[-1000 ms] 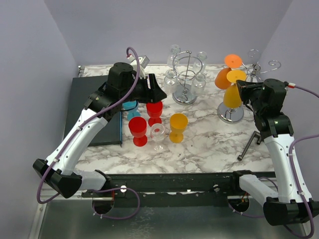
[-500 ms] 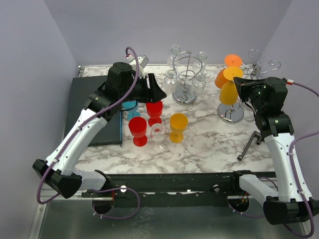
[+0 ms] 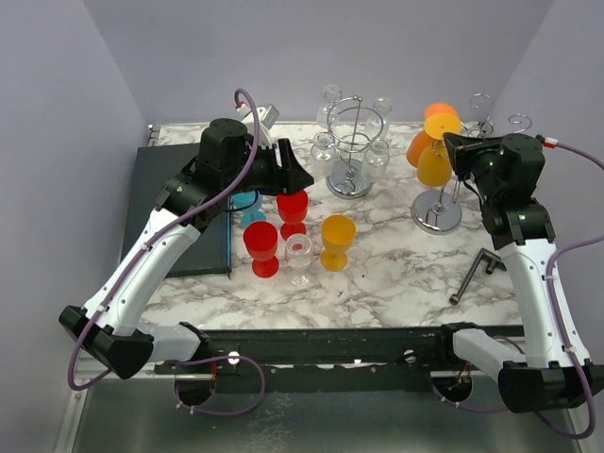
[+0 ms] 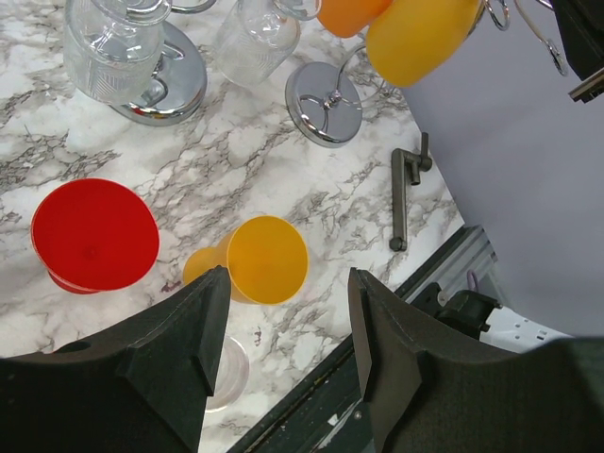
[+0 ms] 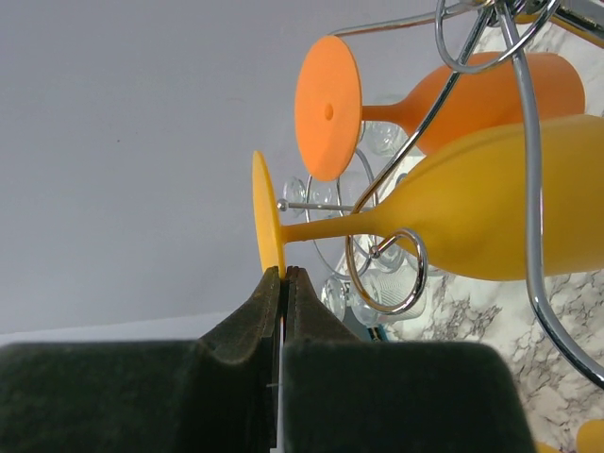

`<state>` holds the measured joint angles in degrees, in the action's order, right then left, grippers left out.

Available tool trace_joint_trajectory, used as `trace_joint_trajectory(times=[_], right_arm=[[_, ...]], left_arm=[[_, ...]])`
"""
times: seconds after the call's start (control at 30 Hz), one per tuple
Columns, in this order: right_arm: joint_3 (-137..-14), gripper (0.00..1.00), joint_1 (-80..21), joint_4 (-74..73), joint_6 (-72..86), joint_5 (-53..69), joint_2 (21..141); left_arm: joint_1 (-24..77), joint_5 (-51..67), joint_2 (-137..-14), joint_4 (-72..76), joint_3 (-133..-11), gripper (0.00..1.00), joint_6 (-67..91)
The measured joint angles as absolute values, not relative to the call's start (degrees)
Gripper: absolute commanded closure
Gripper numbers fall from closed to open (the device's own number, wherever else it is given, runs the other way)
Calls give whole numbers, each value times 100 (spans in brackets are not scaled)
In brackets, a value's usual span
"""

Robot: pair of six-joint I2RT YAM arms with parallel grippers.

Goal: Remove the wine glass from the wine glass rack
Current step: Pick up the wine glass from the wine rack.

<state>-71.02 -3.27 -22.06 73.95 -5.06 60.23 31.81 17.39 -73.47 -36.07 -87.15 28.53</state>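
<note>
Yellow wine glass point(image 5: 491, 217) is hanging tilted on the wire rack point(image 5: 531, 179) (beside an orange glass point(image 5: 491, 90)). The right gripper point(image 5: 283, 276) is pinching its foot; the lift-off step is likely calling for sliding the stem clear.

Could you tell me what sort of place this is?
Probably a robotics test cell: plain lilac walls box in a marbled tabletop, two white arms are bolted at its edge, and a yellow plastic wine glass has its stem in a chrome wire rack.
</note>
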Motion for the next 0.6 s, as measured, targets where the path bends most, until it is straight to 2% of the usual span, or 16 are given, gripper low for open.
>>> trace_joint_trajectory(times=[0.6], right_arm=[[-7227, 99, -327, -2331, 7196, -1094, 5841]], left_arm=[[3155, 1776, -7317, -3605, -8676, 41, 2888]])
